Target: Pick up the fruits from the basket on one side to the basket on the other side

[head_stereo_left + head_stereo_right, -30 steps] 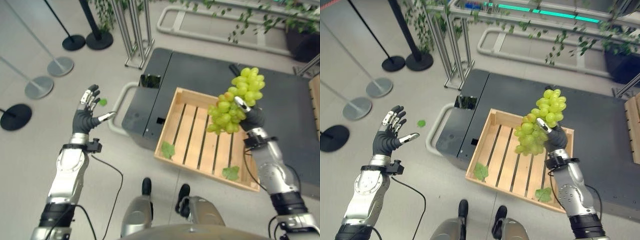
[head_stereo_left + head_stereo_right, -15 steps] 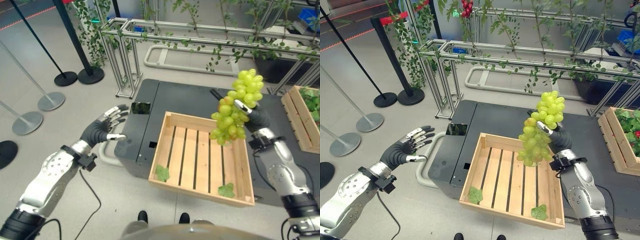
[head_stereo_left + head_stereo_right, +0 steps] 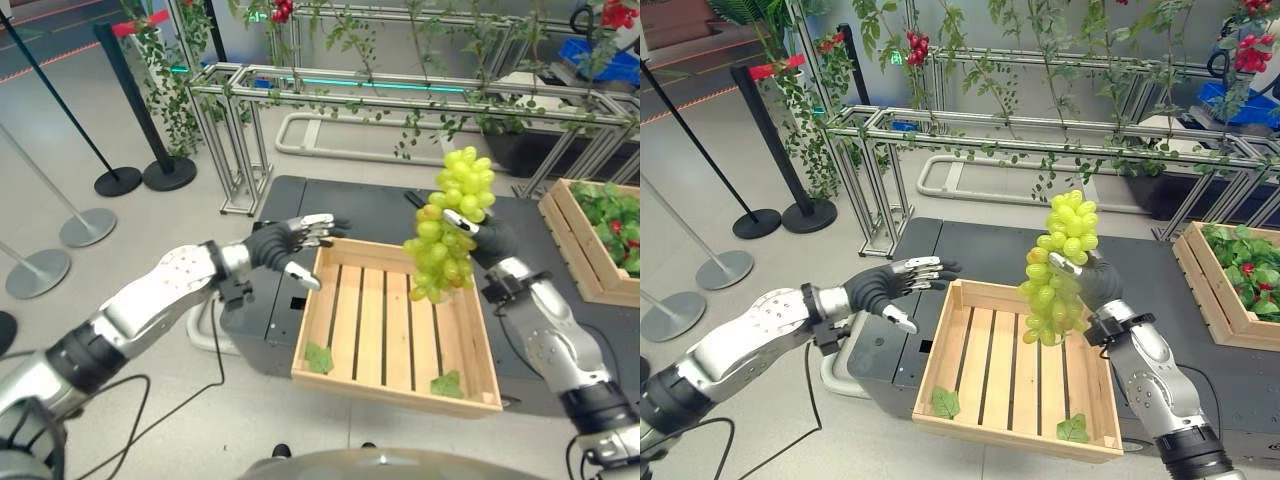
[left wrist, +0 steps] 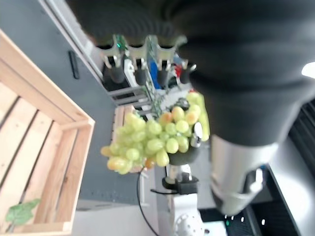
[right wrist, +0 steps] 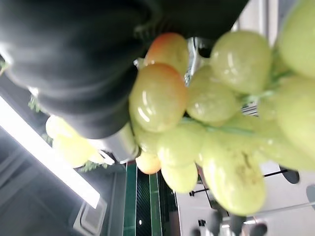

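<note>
A: Where is your grape bunch (image 3: pixel 446 222) sitting against the right hand (image 3: pixel 488 238)?

B: Look at the middle of the bunch: the right hand's fingers are curled round it there, so you are holding it in the air above the right half of the wooden crate (image 3: pixel 392 374). Most of the grapes hang on the left side of the hand, and the lowest ones dangle clear above the slats.

A: And your left hand (image 3: pixel 283 241)?

B: Its fingers are straight and spread, holding nothing, just over the crate's far left corner. The crate (2 green leaves (image 3: pixel 319 357) lie on its slats) rests on the dark platform (image 3: pixel 366 204). Another crate of fruit (image 3: pixel 597 228) stands well to the right.
</note>
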You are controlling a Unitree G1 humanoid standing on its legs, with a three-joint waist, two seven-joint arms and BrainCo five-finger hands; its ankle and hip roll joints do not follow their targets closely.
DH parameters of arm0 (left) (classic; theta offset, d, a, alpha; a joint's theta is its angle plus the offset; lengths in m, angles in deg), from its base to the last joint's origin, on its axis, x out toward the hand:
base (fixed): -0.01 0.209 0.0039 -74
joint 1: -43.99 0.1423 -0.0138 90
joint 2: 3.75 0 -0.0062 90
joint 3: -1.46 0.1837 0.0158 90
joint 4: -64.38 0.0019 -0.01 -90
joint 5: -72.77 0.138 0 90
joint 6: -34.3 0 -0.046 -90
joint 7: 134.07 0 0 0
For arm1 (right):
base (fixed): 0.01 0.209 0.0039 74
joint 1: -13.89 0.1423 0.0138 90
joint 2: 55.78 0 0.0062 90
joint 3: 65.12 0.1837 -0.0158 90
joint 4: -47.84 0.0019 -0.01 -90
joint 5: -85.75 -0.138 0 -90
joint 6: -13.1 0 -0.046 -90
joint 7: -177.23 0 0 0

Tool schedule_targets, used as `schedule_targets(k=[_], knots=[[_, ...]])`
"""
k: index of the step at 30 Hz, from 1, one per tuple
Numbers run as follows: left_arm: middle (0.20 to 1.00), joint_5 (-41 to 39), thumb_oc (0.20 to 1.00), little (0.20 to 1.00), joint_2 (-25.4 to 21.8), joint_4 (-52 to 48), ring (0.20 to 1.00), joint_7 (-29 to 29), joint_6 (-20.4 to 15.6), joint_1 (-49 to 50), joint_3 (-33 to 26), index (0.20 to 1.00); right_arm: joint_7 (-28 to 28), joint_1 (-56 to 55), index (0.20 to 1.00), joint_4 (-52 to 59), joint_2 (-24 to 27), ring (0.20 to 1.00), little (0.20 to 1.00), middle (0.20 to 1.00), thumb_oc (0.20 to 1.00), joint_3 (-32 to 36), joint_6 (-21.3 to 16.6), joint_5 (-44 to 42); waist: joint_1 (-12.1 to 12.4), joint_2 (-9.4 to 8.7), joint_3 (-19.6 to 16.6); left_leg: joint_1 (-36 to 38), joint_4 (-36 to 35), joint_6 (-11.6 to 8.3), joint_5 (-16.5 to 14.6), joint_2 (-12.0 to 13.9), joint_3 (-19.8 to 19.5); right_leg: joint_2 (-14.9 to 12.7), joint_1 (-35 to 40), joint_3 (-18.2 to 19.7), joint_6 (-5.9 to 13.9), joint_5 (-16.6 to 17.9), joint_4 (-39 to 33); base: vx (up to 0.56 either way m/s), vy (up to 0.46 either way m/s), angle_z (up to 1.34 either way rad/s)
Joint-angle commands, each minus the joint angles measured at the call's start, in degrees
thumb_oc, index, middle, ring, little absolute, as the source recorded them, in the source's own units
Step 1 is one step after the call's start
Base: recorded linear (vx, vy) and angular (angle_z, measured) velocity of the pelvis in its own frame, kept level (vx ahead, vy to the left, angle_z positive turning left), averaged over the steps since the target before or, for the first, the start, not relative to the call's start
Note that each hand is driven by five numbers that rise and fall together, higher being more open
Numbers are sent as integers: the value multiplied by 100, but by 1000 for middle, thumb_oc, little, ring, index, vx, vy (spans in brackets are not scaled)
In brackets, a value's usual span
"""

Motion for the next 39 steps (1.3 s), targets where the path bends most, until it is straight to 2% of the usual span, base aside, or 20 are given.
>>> schedule_targets(k=[1,2,9,27,33,39], knots=[[1000,251,1000,1000,293,495,1000,68,-220,-777,239,1000,41,694,200,413,228,200,200,200,200,98,-351,40,-42,-267,-341,-163,92,74,-276,-157,64,-492,43,-27,877,-369,320,-13,10,-4],[1000,245,1000,1000,504,564,1000,62,-197,-1028,401,1000,-5,851,200,394,200,200,200,200,200,14,-360,77,-52,-280,-350,-145,99,79,-284,-155,61,-502,50,-34,882,-375,345,0,0,0],[1000,67,1000,1000,947,748,1000,110,-220,-1304,574,1000,23,1254,200,480,241,200,200,200,200,-224,-353,106,-64,-313,-366,-63,100,106,-327,-173,105,-507,107,-17,904,-379,364,2,2,-1],[1000,379,1000,1000,2122,1053,1000,273,-205,-1173,510,1000,88,1418,200,788,-606,200,200,200,200,-664,-410,362,-24,-333,-353,-58,99,155,-368,-204,6,-538,134,-98,876,-440,388,1,1,0],[1000,548,1000,1000,2345,1108,1000,330,-229,-1048,383,1000,124,1303,200,931,-730,200,200,200,200,-678,-390,421,-3,-337,-332,-87,126,165,-375,-208,-39,-550,125,-153,867,-462,415,0,-2,1],[1000,596,1000,1000,2057,859,1000,271,-245,-785,130,1000,73,1191,200,927,-701,200,200,200,200,-418,-444,526,29,-328,-344,-91,121,159,-372,-204,-62,-549,129,-193,857,-470,392,0,0,0]])
